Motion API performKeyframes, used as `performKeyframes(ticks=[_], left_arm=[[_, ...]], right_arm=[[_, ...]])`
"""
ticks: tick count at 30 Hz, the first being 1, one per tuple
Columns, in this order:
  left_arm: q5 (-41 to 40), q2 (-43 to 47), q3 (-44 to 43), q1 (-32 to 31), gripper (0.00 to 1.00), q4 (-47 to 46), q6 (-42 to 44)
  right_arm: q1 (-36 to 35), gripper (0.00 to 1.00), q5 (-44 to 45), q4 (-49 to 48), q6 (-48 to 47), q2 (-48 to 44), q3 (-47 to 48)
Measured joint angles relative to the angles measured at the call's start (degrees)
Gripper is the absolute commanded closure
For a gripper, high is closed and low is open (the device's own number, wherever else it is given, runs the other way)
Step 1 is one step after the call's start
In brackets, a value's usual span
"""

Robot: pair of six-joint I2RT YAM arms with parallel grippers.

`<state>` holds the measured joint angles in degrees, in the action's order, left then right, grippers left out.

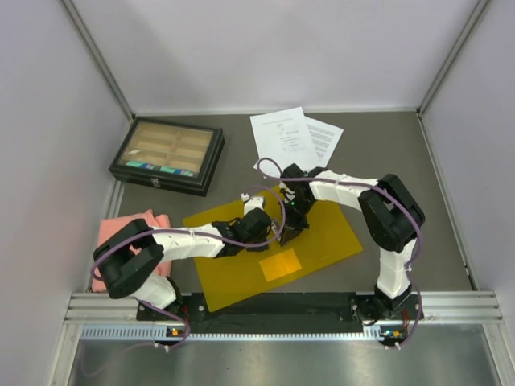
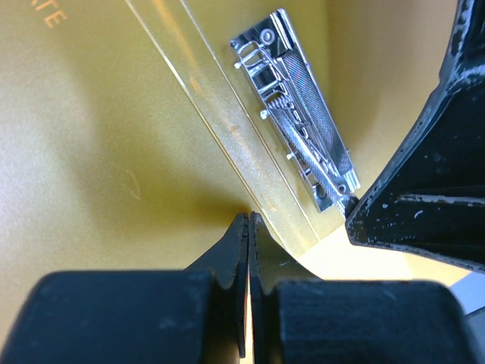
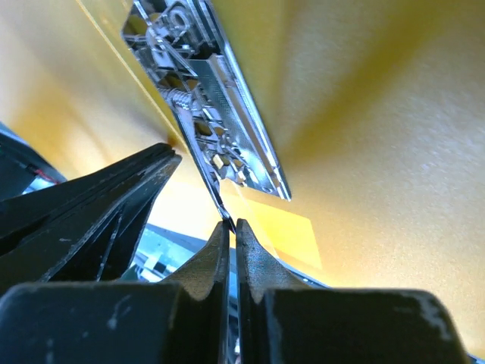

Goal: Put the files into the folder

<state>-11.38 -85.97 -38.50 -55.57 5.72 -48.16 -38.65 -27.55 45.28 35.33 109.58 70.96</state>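
Note:
The yellow folder (image 1: 322, 241) lies open and flat at the middle of the table, its orange pocket (image 1: 281, 264) toward the near edge. The files (image 1: 282, 137), white printed sheets, lie behind it, apart from both arms. Both grippers meet over the folder's spine. My left gripper (image 2: 249, 216) is shut with nothing between its fingers, its tips resting on the folder beside the clear spine strip, just below the metal clip (image 2: 295, 106). My right gripper (image 3: 231, 224) is shut, pinching the thin lever end of the metal clip (image 3: 220, 106).
A black compartment box (image 1: 167, 154) stands at the back left. A pink cloth (image 1: 129, 229) lies at the left, partly under my left arm. Grey walls close in the table on three sides.

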Motion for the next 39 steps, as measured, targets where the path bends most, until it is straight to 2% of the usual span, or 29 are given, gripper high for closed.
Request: performKeyframes(ticks=[6, 10, 13, 14, 18, 19, 25, 31, 39], left_arm=[[0.37, 0.24, -0.52, 0.00, 1.00, 1.53, 0.39], [1.22, 0.76, -2.45, 0.00, 1.00, 7.32, 2.14], [1.46, 0.74, -4.87, 0.00, 0.96, 12.72, 3.72], [1.44, 0.74, -5.70, 0.00, 0.95, 14.05, 4.20], [1.25, 0.79, -9.55, 0.00, 0.92, 18.29, 5.44], [1.25, 0.90, -10.51, 0.00, 0.90, 18.91, 5.77], [0.94, 5.46, -13.40, 0.31, 0.85, 22.51, 6.80], [-0.66, 10.60, -16.52, 0.44, 0.81, 25.38, 6.80], [-3.30, 17.53, -16.57, 0.66, 0.76, 27.32, 5.97]], right_arm=[[0.00, 1.00, 1.16, 0.22, -0.31, -0.83, 0.44], [0.00, 1.00, 0.31, -1.77, 0.02, -3.41, 0.44], [0.07, 0.91, -0.37, -4.50, 0.76, -4.66, 0.33], [0.09, 0.82, -0.66, -6.40, 0.96, -5.07, 0.17], [0.26, 0.63, -1.14, -11.61, 1.75, -6.75, -1.66], [0.28, 0.54, -1.36, -13.22, 1.77, -7.54, -2.49], [0.33, 0.36, -1.68, -20.79, 1.42, -12.55, -8.02], [0.33, 0.29, -3.13, -26.14, 0.66, -13.33, -10.38], [0.33, 0.27, -7.34, -32.59, 1.53, -11.65, -10.58]])
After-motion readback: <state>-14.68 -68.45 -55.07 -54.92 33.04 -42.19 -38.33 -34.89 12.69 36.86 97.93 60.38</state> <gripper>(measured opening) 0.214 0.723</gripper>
